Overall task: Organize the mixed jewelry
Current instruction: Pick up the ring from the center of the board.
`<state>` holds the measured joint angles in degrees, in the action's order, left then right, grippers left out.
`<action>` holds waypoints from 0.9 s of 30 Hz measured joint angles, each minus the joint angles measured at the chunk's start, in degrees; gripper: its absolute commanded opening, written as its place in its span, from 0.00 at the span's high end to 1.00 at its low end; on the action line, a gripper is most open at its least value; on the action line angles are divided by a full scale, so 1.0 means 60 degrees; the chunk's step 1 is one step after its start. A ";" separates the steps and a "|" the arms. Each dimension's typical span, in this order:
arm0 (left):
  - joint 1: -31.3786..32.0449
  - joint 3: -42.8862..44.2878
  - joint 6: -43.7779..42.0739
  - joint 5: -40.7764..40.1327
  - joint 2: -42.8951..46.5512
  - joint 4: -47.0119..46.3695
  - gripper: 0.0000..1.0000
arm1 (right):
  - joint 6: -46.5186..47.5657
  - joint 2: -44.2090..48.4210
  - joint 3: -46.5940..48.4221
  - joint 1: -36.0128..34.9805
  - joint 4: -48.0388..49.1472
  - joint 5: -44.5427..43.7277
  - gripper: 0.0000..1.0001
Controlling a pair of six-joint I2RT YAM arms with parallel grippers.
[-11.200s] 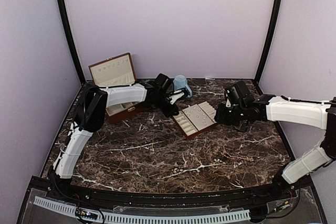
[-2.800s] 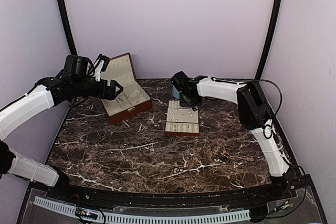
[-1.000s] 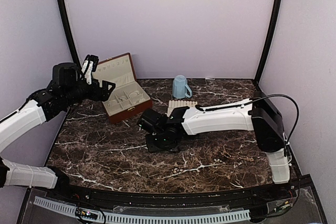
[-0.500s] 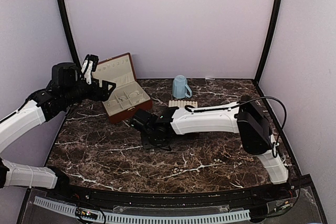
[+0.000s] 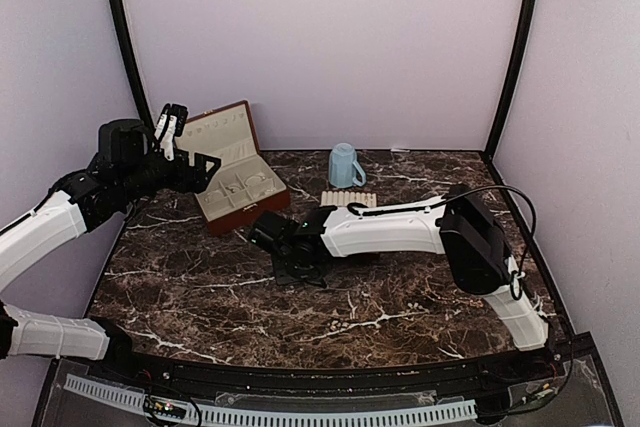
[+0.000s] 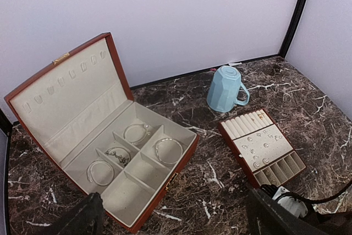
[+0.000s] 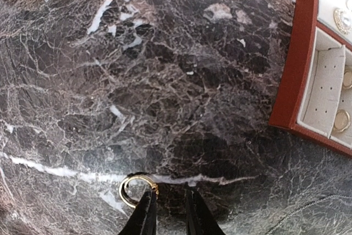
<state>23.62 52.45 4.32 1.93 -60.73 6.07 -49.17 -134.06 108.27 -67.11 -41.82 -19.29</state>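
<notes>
- Right wrist view: one gold-toned ring [image 7: 137, 191] is seen lying flat on the marble table [image 7: 165, 81], just beside the tip of one finger [image 7: 144, 219]. Contact cannot be confirmed.
- The right gripper [image 7: 168, 217] is set low over the table and is nearly closed. A narrow gap is left between its fingers, and the ring lies outside that gap.
- Further small pieces [image 6: 258, 148] are seated on the cream tray [image 6: 281, 168], and bracelets [image 6: 168, 149] lie in compartments of the open box [image 6: 66, 97].
- The left gripper [image 5: 171, 127] is raised beside the box lid, with its fingers spread wide.
- A blue mug [image 6: 224, 87] stands behind the tray.
</notes>
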 measured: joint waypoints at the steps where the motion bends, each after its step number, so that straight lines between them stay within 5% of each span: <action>1: 0.0000 0.0000 0.0000 0.0000 0.0000 0.0000 0.08 | 0.0018 -0.0007 0.0015 0.0004 0.0000 0.0004 0.81; 27: 0.0000 0.0000 0.0007 0.0036 0.0000 0.0000 0.08 | 0.0248 -0.0237 0.0273 0.0087 0.0076 0.0073 0.86</action>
<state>23.62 52.45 4.36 2.15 -60.73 6.07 -47.68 -135.48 109.91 -66.59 -41.36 -18.85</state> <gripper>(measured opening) 0.920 0.163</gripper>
